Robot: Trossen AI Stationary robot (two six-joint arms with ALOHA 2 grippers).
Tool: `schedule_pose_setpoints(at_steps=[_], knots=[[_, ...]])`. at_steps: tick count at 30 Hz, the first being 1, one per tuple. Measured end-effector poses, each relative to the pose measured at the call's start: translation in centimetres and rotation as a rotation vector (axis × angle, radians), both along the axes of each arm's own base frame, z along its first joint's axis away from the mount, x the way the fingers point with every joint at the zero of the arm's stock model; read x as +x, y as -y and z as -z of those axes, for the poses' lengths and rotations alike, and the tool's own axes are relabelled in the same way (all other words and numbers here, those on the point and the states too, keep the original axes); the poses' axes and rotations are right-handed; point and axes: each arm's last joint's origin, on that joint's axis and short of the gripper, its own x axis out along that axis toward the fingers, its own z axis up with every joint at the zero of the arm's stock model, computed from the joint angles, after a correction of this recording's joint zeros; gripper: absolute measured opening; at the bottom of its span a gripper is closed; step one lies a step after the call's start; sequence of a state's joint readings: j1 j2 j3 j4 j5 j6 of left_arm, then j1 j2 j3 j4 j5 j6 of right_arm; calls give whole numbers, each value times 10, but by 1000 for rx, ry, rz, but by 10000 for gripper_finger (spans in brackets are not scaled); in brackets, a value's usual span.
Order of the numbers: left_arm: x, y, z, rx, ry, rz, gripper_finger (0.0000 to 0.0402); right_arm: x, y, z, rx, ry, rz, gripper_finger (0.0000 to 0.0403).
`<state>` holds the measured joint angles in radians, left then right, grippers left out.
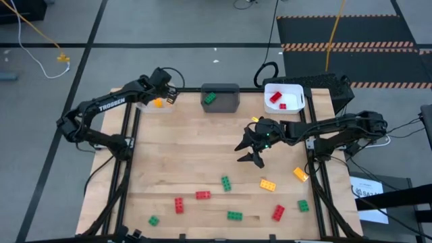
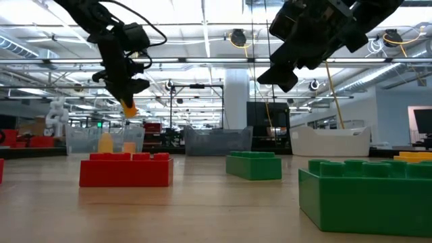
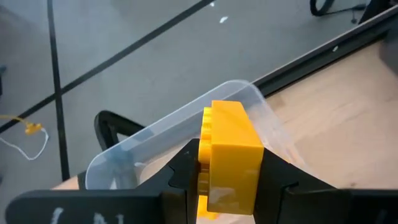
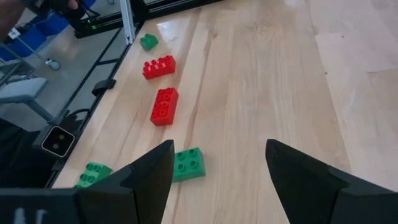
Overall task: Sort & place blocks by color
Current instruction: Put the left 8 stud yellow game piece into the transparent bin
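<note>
The left tool (image 1: 160, 101) grips a yellow block (image 3: 229, 152) over the clear bin (image 1: 150, 105) at the upper left of the counter (image 1: 196, 142). The right tool (image 1: 251, 151) hangs open mid-counter, right of centre. Red, green and orange blocks (image 1: 228, 183) lie scattered along the lower counter

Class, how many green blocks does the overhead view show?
5 green blocks. One in the grey bin; one mid-table; three near the edge opposite the bins: left, middle, right. More may be hidden.
</note>
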<state>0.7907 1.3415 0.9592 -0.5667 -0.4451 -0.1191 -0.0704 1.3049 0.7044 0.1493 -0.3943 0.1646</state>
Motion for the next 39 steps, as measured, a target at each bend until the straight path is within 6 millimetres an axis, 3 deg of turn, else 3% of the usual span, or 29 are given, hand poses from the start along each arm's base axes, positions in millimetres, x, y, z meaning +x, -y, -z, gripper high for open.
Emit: schedule_pose_setpoints(at_steps=[4, 11, 16, 22, 31, 39], knots=[[-5, -6, 4, -20, -19, -30, 96, 0, 0, 0, 0, -1, 0, 242], [-8, -18, 30, -128, -113, -71, 96, 0, 0, 0, 5, -2, 2, 242], [-8, -27, 44, -138, -164, -119, 128, 0, 0, 0, 4, -2, 2, 242], [-7, -33, 55, -170, -174, -122, 136, 0, 0, 0, 4, -4, 1, 242], [-5, -29, 48, -147, -171, -89, 139, 0, 0, 0, 3, -5, 1, 242], [2, -5, 16, -98, -48, 60, 140, 0, 0, 0, -15, -1, -10, 242]])
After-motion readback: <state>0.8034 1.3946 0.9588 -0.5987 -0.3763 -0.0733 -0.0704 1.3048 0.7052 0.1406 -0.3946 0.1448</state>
